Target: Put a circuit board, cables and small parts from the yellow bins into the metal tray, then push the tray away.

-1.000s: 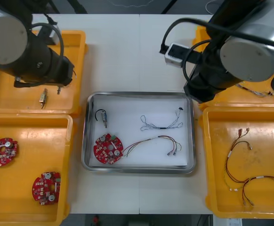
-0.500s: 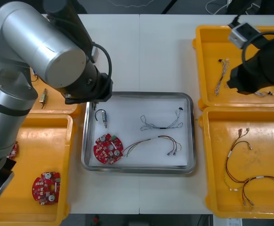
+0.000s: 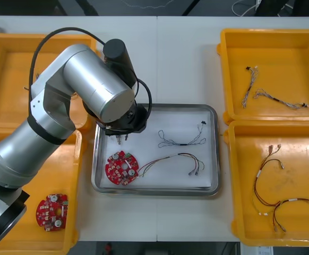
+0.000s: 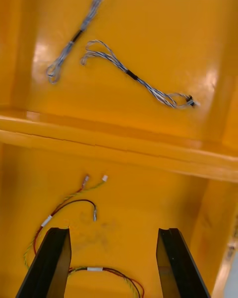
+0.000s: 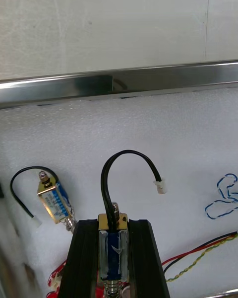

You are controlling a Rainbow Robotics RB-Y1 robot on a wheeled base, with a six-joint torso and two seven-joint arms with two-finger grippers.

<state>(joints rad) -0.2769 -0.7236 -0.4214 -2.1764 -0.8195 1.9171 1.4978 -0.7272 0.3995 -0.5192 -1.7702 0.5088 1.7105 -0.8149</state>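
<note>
Left gripper [image 5: 114,224] is over the far-left part of the tray [image 3: 216,149]. Its fingers pinch 1 small part [image 5: 113,251], and the part's black lead [image 5: 124,161] loops out past the tips. A loose part [image 5: 53,201] lies on the white liner just beside the fingers. The board [image 3: 122,168] is near, with the blue-white cable [image 3: 182,139] and red-yellow cable [image 3: 176,159] further right in the tray.

Step in hand looks like the drop. Height above the liner is hard to read, probably low.

To do it well:
- Go down close to the liner.
- Spread the fingers slowly so the lead does not snag.
- Stay off the loose part and board.
- Lift straight up.

Right gripper [image 4: 113,233] hangs spread and empty over a right bin [image 4: 148,198] with spare cables [image 4: 64,213].
</note>
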